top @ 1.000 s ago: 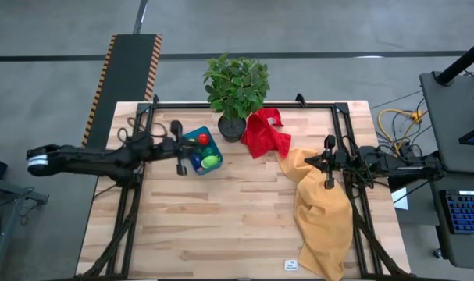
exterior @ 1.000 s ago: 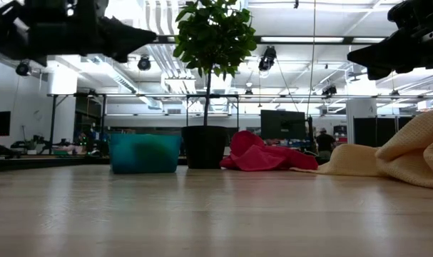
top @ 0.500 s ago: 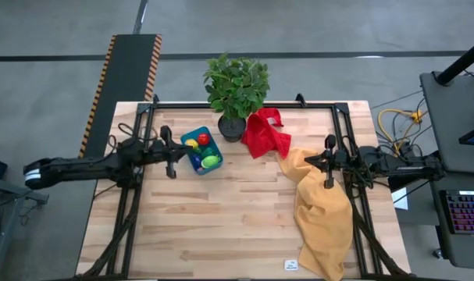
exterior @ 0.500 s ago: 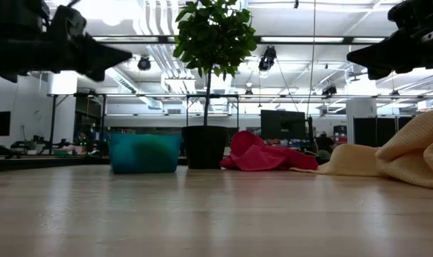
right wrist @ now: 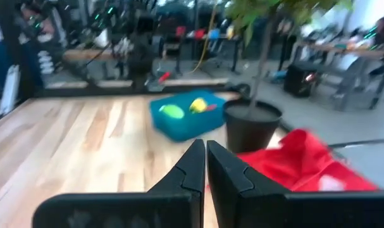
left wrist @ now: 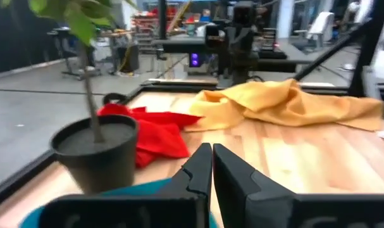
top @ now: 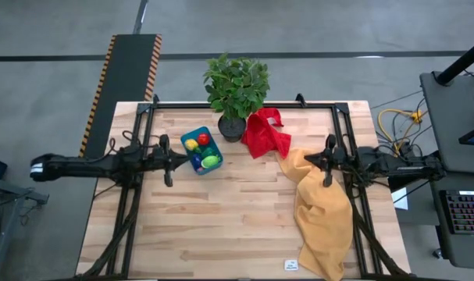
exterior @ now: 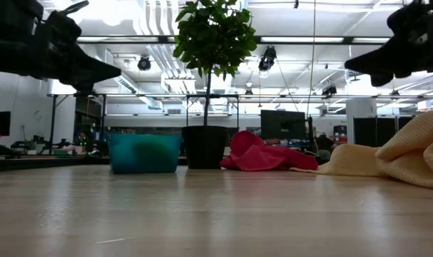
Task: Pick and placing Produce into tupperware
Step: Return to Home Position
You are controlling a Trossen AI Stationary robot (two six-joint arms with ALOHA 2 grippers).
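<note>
The bright blue tupperware tub (top: 202, 151) stands on the table next to the black plant pot (top: 231, 127), with red, yellow and green toy produce (top: 205, 150) inside; it also shows in the low view (exterior: 145, 153) and the right wrist view (right wrist: 186, 115). My left gripper (top: 167, 162) hovers shut above the table, just left of the tub, its fingers (left wrist: 212, 166) empty. My right gripper (top: 326, 164) is shut and raised over the yellow cloth near the right edge.
A leafy potted plant (top: 235, 86) stands at the far edge. A red cloth (top: 264, 133) lies beside the pot, and a large yellow cloth (top: 322, 211) drapes over the right side. Bare wood spreads across the middle and near left of the table (top: 221, 226).
My left gripper has drawn back from over the tub toward the table's left edge, staying shut. The tub and its produce have kept still.
</note>
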